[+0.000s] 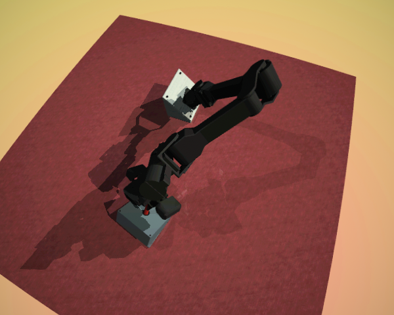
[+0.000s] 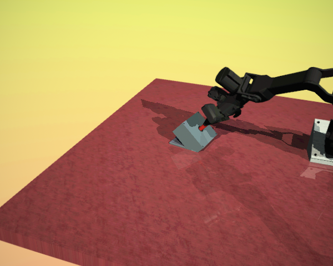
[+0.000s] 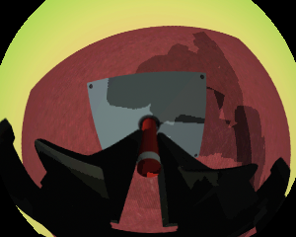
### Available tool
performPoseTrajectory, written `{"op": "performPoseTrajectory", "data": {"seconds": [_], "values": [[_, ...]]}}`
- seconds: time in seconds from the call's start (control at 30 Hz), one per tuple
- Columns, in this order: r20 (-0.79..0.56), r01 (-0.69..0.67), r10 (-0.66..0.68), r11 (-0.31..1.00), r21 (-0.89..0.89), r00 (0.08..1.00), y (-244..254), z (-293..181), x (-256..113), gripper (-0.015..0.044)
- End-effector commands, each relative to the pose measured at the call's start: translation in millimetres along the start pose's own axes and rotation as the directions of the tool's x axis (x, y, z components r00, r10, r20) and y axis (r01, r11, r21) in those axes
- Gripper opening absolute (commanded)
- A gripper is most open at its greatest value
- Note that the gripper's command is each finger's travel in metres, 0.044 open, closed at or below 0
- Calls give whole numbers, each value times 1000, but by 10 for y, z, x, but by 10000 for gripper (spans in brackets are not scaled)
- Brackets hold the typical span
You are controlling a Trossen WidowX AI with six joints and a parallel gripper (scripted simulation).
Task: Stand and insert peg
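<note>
The red peg (image 1: 146, 212) (image 2: 202, 127) (image 3: 149, 138) has its plain end at the mouth of the hole in the sloped grey panel (image 1: 150, 226) (image 2: 186, 139) (image 3: 100, 127). The plain end appears to be inside the hole; how deep is hidden. The peg looks about in line with the hole. Its grey-white band shows in the wrist view, at the end nearer the camera. My gripper (image 2: 206, 122) (image 3: 149, 135) is shut on the peg between the hole and the band, close above the panel's face. In the top view the fingertips are mostly hidden by the arm.
The panel stands on the red table (image 1: 258, 216) (image 2: 117, 185) with a thin base plate (image 2: 176, 143) behind it. The arm's pale mounting block (image 1: 176, 84) (image 2: 317, 151) is at its base. Dark arm shadows fall across the table and part of the panel's face.
</note>
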State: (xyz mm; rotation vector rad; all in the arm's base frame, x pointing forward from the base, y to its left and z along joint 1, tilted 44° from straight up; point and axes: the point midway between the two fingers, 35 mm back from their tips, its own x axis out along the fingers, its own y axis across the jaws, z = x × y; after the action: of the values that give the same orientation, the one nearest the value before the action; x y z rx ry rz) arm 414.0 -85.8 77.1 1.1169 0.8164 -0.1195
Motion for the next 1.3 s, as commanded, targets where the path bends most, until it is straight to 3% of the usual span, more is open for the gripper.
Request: {"op": "performPoseTrajectory", "data": {"seconds": [0.0,0.77,1.27], "values": [[1,4,-4,1000,4,1000,-2,-3,37,0],[-2,0,0,1000,0,1000,-2,-4,88,0],[-2,1,-1,1000,0,1000,-1,-2,72,394]]}}
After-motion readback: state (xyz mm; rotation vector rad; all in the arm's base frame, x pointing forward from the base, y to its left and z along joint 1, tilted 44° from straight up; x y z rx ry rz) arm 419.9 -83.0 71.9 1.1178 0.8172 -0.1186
